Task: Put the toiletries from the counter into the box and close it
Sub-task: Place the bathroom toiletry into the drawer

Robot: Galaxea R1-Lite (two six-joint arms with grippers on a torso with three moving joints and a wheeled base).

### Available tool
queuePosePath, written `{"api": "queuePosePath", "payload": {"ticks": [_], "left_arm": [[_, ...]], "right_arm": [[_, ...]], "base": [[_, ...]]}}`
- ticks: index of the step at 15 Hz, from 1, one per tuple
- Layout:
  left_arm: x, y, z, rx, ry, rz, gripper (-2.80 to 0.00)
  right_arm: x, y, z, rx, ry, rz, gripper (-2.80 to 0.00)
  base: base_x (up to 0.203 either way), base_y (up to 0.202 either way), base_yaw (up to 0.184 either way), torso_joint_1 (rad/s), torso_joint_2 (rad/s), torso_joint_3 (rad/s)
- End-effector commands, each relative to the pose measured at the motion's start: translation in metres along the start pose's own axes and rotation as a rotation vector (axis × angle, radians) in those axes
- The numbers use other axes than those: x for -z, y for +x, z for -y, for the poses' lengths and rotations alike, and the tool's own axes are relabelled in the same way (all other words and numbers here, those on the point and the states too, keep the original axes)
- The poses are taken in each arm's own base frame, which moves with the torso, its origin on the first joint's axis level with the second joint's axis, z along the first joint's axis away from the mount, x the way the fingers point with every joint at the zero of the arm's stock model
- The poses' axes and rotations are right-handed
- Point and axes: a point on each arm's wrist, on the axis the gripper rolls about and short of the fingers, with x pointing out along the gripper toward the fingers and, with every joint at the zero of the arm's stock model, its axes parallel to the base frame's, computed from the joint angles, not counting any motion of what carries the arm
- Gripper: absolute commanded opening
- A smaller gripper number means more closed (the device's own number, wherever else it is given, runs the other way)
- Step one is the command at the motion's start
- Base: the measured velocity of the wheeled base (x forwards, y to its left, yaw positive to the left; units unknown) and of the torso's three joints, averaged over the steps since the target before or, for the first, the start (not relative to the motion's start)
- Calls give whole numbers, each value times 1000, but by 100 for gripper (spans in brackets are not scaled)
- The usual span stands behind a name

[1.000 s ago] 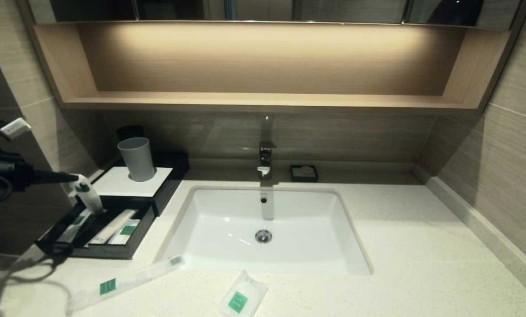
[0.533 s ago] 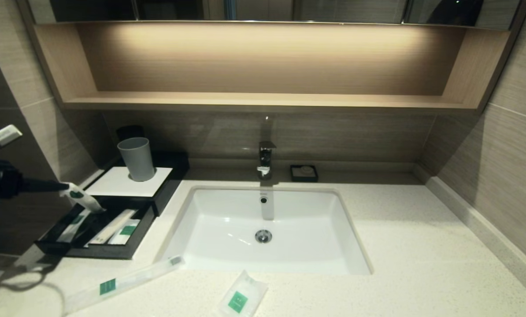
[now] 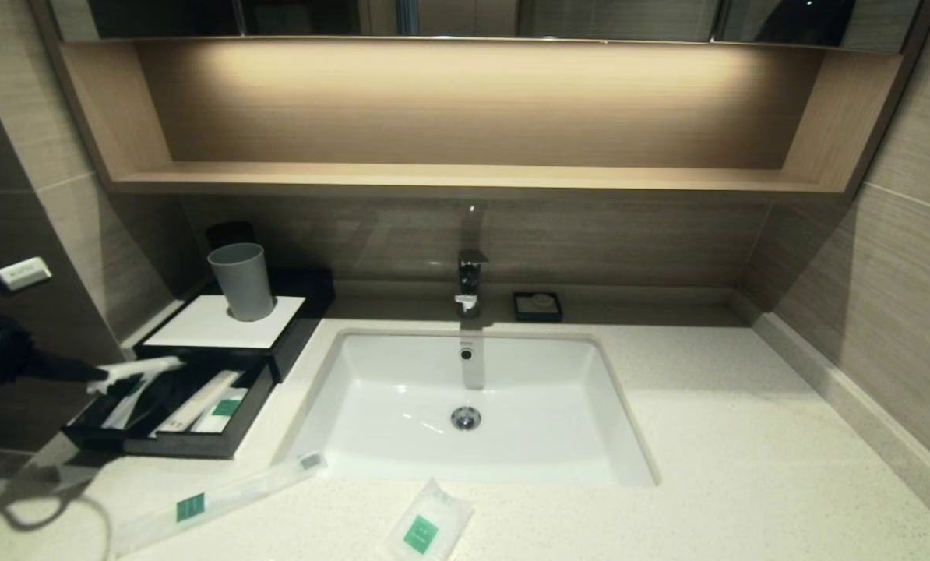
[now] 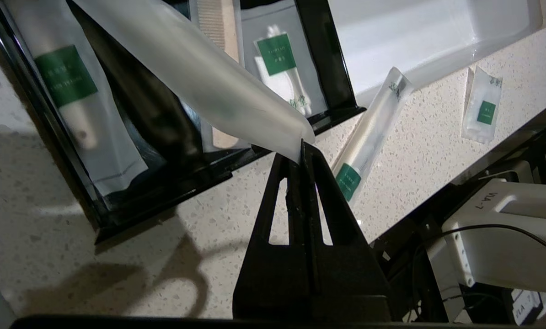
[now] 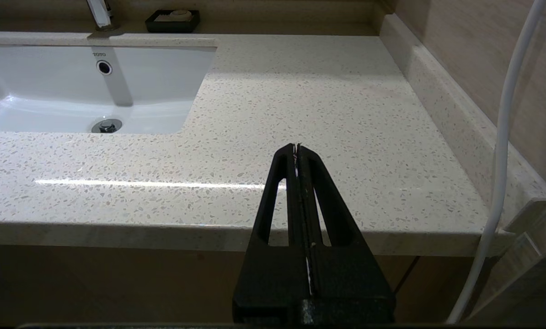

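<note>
My left gripper (image 3: 95,382) (image 4: 302,146) is shut on the end of a frosted toothbrush packet (image 3: 142,368) (image 4: 200,77). The packet lies almost level over the open drawer (image 3: 200,446) of the black box (image 3: 223,323), and several packets lie in the drawer (image 4: 332,68). A second toothbrush packet (image 3: 216,499) (image 4: 369,137) with a green label lies on the counter (image 3: 745,436) before the sink. The small white sachet (image 3: 426,526) (image 4: 481,107) lies to its right. My right gripper (image 5: 297,147) is shut on nothing, off the counter's front right edge.
A grey cup (image 3: 241,280) stands on the box's white top. The white sink (image 3: 387,436), the faucet (image 3: 470,280) and a black soap dish (image 3: 537,306) are behind. A wooden shelf (image 3: 465,178) hangs above. A white cable (image 5: 501,137) runs by my right gripper.
My left gripper has dropped and drawn back to the left. The packet it holds has swung from nearly upright to almost flat over the drawer.
</note>
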Motion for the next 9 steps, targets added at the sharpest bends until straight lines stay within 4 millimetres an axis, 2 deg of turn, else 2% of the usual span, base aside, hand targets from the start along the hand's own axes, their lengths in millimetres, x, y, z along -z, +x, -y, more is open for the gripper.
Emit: {"api": "queuePosePath", "payload": {"ticks": [1, 9], "left_arm": [[3, 2, -2, 3, -29, -41, -280], [7, 9, -13, -10, -51, -86, -280]], "right_arm": [[0, 0, 0, 0, 0, -1, -280], [0, 0, 0, 0, 0, -3, -280]], "base": [[0, 0, 0, 0, 0, 0], [0, 0, 0, 0, 0, 0]]}}
